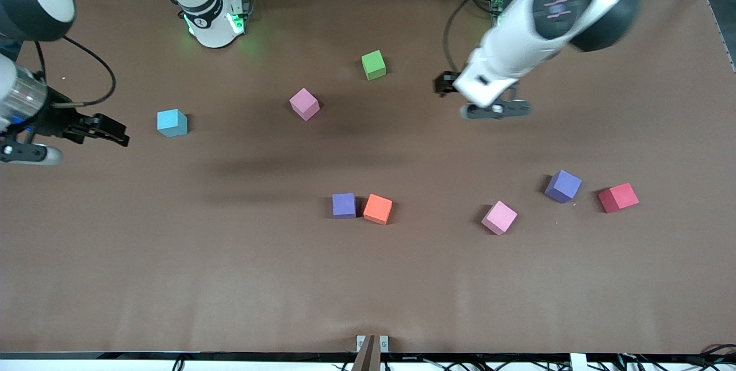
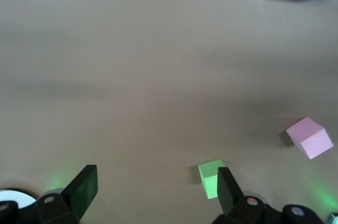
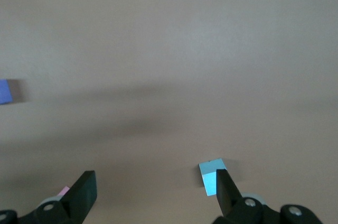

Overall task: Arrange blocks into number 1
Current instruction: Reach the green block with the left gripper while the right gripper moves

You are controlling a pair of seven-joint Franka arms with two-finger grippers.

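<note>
Eight small matte foam cubes lie scattered and apart on the table: the green block farthest from the front camera, a pink block near it, a purple block just apart from an orange cube, a second pink block, a light blue block, a red block, and a second purple block, turned askew

Brown-covered table, cables along edges

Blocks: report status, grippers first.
Left gripper open, empty, over bare table beside green block. Right gripper open, moving near light blue cube. Eight blocks scattered, no 1 started. Orange cube sits just apart from purple block.
</note>
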